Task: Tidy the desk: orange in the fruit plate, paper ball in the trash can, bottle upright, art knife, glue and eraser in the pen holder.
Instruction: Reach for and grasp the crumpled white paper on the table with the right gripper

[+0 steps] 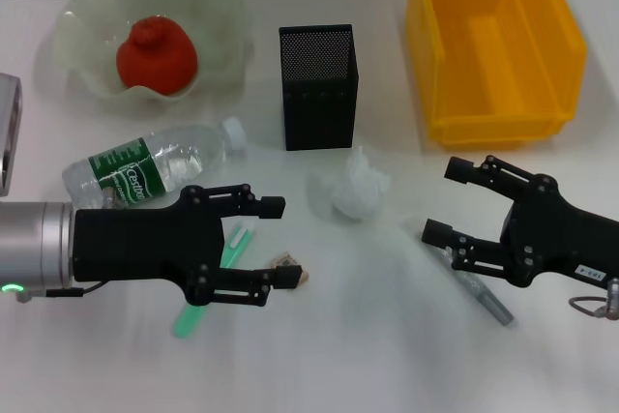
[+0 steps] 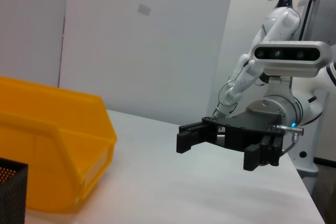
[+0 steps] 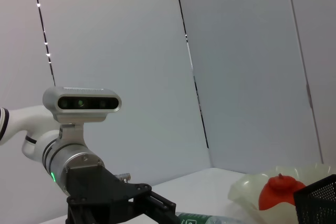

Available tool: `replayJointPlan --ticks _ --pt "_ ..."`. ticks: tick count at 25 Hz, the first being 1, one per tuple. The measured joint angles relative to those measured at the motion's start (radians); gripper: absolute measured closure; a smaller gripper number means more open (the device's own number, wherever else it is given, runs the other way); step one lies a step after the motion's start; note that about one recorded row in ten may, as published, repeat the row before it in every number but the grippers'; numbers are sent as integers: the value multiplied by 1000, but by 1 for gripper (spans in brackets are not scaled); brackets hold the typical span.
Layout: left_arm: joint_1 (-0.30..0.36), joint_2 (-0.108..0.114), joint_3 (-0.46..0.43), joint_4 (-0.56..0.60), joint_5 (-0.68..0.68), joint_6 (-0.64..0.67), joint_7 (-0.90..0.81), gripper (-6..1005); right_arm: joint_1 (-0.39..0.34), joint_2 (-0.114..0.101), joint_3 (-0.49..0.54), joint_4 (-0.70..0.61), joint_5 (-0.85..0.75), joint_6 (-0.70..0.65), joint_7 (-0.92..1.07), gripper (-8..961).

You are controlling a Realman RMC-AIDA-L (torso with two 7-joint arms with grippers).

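We are holding our left gripper (image 1: 279, 243) with its jaws apart over the counter (image 1: 368, 355), the glue (image 1: 215, 278) lying under them and the eraser (image 1: 287, 265) just beside the lower jaw. The bottle (image 1: 155, 165) is lying on its side just beyond them. Our right gripper (image 1: 447, 200) is hovering with jaws apart, the grey stick (image 1: 479, 290) beneath its lower jaw. The paper ball (image 1: 351, 188) is resting between both grippers. The orange (image 1: 157, 57) is sitting in the fruit plate (image 1: 82, 16); the pen holder (image 1: 319, 86) and trash can (image 1: 493, 45) are standing farther off.
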Motion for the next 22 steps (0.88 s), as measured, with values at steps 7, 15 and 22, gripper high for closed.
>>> replayJointPlan --ticks 7,15,22 --pt "-31 0 2 -47 0 -18 25 193 2 -5 1 -9 -6 1 6 107" --pt "-37 -1 -2 -68 0 -66 29 197 6 -6 2 -37 -3 -5 33 107" --pt "-38 0 -6 -79 0 -72 29 201 16 -13 4 -292 -26 10 373 108"
